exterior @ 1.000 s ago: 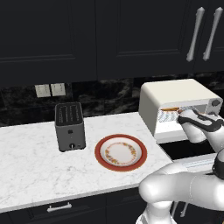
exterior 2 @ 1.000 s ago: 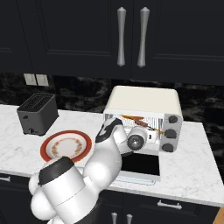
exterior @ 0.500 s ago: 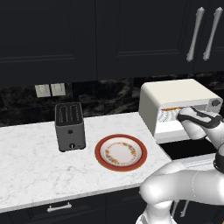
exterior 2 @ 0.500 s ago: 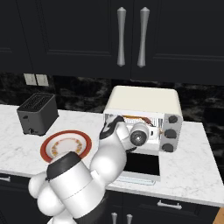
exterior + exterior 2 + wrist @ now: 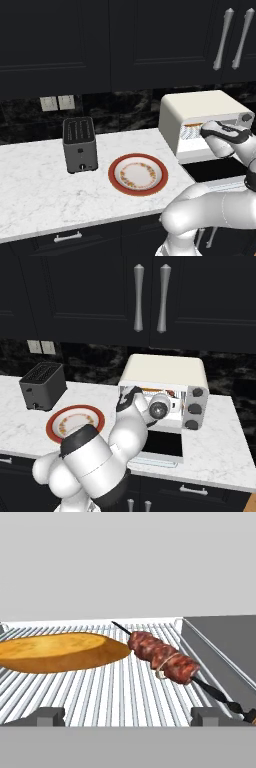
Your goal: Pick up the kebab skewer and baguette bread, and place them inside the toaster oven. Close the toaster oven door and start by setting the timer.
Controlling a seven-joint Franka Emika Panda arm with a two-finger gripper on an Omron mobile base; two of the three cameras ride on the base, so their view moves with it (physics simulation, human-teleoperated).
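Note:
The baguette bread [image 5: 55, 652] lies on the wire rack [image 5: 120, 697] inside the toaster oven [image 5: 200, 107] [image 5: 165, 371]. Right beside it rests the kebab skewer [image 5: 162, 657], its stick slanting toward the right wall. My gripper [image 5: 129, 716] [image 5: 206, 131] is at the oven mouth, open, with nothing between its fingertips [image 5: 50, 714], a short way back from both foods. The toaster oven door [image 5: 215, 169] [image 5: 162, 443] hangs folded down, open, below the hand.
A red-rimmed plate [image 5: 138, 174] [image 5: 75, 423] and a dark slot toaster [image 5: 79, 144] [image 5: 42, 386] sit on the marble counter [image 5: 35, 190] to the left. Grey knobs [image 5: 195, 408] line the oven's right side. Dark cabinets hang above.
The hand has shifted slightly upward at the oven mouth and the arm's elbow has swung. The jaws stay open; bread and skewer lie on the rack, the skewer shifted to the right.

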